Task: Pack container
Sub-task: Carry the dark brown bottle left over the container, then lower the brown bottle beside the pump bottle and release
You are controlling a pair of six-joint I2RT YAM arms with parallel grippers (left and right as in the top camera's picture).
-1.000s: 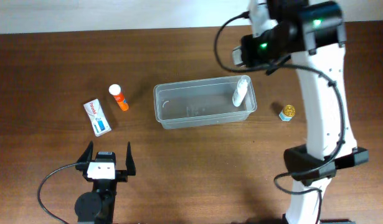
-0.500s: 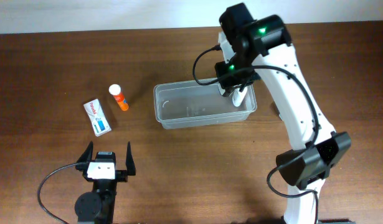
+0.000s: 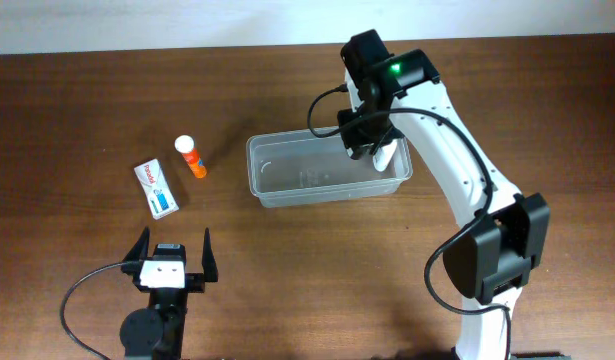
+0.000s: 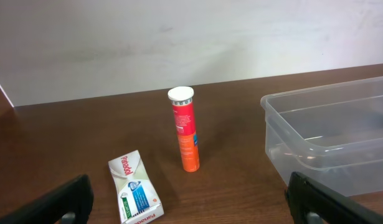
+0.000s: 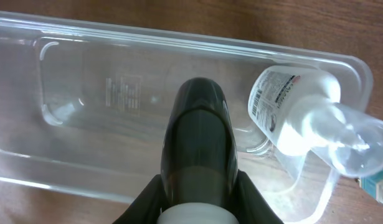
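Note:
The clear plastic container [image 3: 317, 133] sits mid-table. A white bottle [image 3: 386, 158] leans in its right end, also seen in the right wrist view [image 5: 291, 109]. My right gripper [image 3: 365, 138] hovers over the container's right part, shut on a dark bottle [image 5: 197, 137] with a pale band, above the tub floor [image 5: 116, 93]. My left gripper [image 3: 172, 262] is open and empty at the near left. From its wrist view [image 4: 191, 208] it faces an upright orange tube [image 4: 186, 130], a white and blue box [image 4: 135, 190] and the container's end [image 4: 328, 124].
The orange tube [image 3: 192, 157] and the box [image 3: 157, 189] lie left of the container. A small blue and orange item [image 5: 381, 186] shows outside the tub's right end. The right arm's base [image 3: 515, 355] stands at the near right.
The right arm has swung from behind the container's far right corner leftward and down over the tub's right part, carrying the dark bottle. The left arm has not moved.

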